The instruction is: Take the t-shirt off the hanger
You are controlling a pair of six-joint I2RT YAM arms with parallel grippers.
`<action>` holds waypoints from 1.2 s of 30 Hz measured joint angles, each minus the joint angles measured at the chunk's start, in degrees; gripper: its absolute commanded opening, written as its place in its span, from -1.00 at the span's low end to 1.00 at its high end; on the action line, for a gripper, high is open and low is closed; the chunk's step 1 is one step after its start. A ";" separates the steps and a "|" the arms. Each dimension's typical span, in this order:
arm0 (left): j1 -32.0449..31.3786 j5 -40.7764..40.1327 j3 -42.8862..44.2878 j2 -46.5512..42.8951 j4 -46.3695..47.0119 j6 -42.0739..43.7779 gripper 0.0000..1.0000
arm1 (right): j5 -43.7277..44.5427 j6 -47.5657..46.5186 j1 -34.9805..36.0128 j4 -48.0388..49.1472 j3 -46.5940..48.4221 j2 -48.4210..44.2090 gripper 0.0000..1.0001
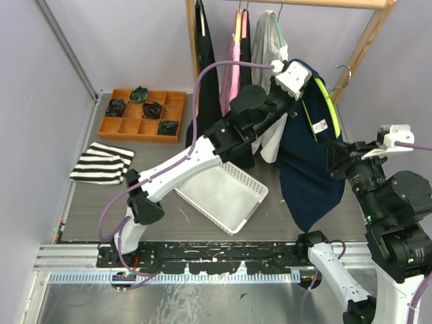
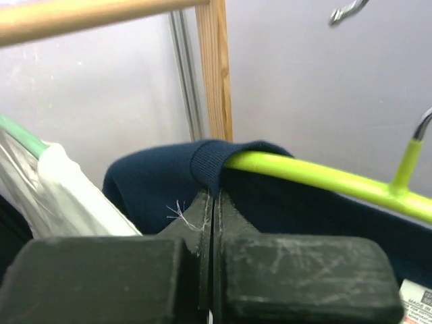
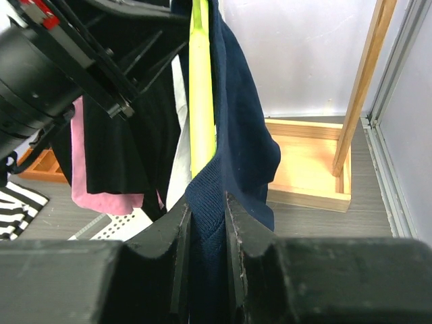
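The navy t-shirt (image 1: 307, 169) hung on a lime hanger (image 1: 328, 101), near the right end of the rail (image 1: 337, 3). The right fingers (image 3: 239, 229) pinched its fabric. The left fingers (image 2: 233, 212) were pressed together at the collar; any cloth between them was unclear.

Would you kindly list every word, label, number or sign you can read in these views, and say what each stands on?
Nothing reads clearly.
White label, at the lower right edge of the left wrist view on the navy t-shirt: small print, cut off, the top line roughly "MADE IN".
Top and right wrist views: no writing visible.
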 measured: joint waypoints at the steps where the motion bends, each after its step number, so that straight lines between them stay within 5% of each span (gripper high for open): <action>1: 0.00 0.15 0.59 0.00 -0.24 -0.04 -1.00 | 0.00 0.00 0.00 0.04 0.00 0.00 -0.99; 22: 0.04 21.81 -6.16 -9.68 -11.28 -3.15 -0.97 | -0.20 0.22 0.00 1.92 -1.03 0.04 -0.99; 25: 0.00 23.61 -6.14 -9.79 -12.57 -3.76 0.31 | -0.20 0.22 0.00 2.40 -1.55 0.04 -0.99; 31: -0.66 24.50 -6.14 -9.77 -14.84 -3.78 0.83 | 0.24 0.20 0.00 3.19 -2.60 0.24 -0.99; 36: -0.85 24.48 -8.85 -11.32 -11.61 -2.64 0.86 | 0.22 0.13 0.00 3.21 -2.82 0.24 -0.99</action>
